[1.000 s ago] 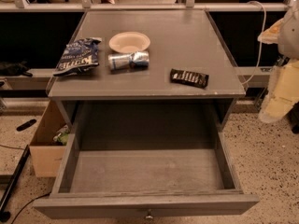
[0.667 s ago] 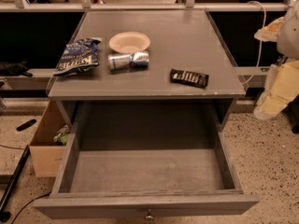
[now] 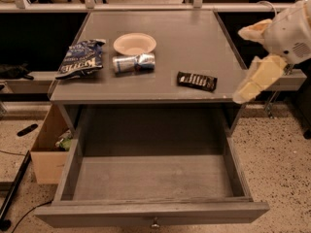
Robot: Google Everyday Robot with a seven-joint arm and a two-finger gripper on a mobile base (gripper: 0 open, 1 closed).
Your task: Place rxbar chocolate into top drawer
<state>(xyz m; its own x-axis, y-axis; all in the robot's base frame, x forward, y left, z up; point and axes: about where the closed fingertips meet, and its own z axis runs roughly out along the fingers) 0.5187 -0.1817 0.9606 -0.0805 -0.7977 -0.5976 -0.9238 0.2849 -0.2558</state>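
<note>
The rxbar chocolate (image 3: 196, 81) lies flat on the tabletop (image 3: 194, 38), above the open top drawer (image 3: 146, 212). The gripper (image 3: 255, 79) hangs off to the right; it is open. A clumsy grab could push the thin bar away.

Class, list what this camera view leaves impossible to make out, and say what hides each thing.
End effector, right of the table: arm cut off by the right edge.
Rxbar chocolate: wrapper lettering too small to read.
Cardboard box: contents mostly hidden behind the drawer side.
</note>
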